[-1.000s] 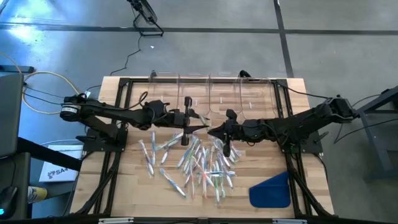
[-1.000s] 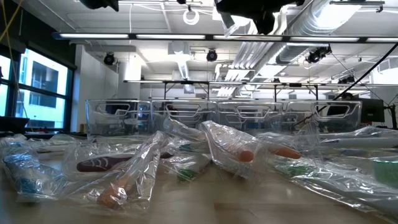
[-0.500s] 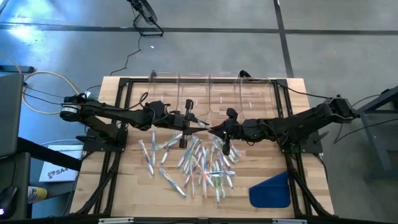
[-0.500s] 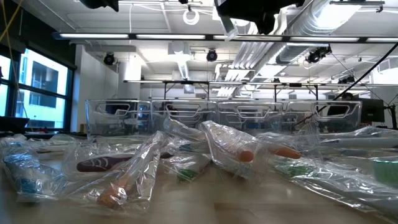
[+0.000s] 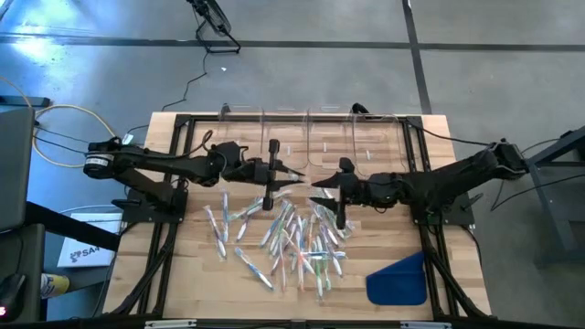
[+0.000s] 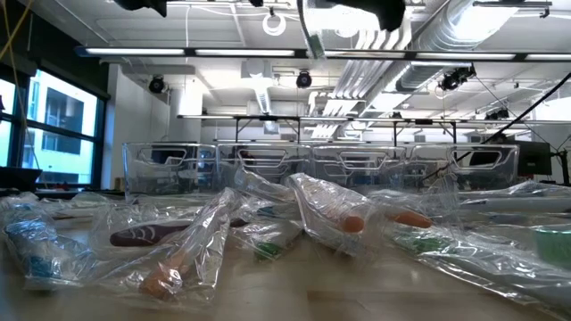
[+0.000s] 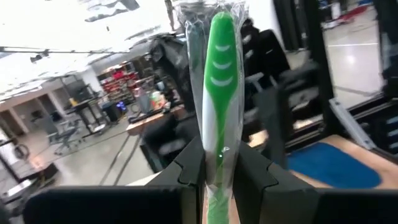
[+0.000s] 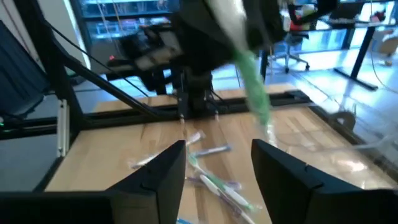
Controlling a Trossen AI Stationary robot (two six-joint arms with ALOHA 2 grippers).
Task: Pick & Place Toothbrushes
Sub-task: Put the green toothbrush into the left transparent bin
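Observation:
Several toothbrushes [image 5: 297, 239] in clear wraps lie scattered on the middle of the wooden table [image 5: 196, 265]; the low view shows them close up [image 6: 343, 218]. My left gripper [image 5: 283, 174] is above the pile's far side, shut on a green toothbrush [image 7: 217, 74] in a clear wrap. My right gripper [image 5: 322, 186] faces it from the right, open [image 8: 217, 167] with nothing between its fingers. The green toothbrush [image 8: 254, 87] shows just beyond them. My left gripper pinches the wrapped green toothbrush between its two fingers, on the green handle [image 7: 216, 158] toward one end. The fingers come about level from the table's left. The toothbrush sticks out past the fingertips, tilted, lifted clear of the table and the pile.
A row of clear bins [image 5: 311, 137] stands along the far edge, seen behind the pile in the low view [image 6: 321, 165]. A blue flat cloth-like piece [image 5: 398, 279] lies at the near right. Black frame rails [image 5: 169, 228] run down both sides of the table.
The two grippers met at the green toothbrush above the pile. My right gripper has let go of it and drawn back a little toward the table's right edge. The toothbrush stays in my left gripper, clear of the table.

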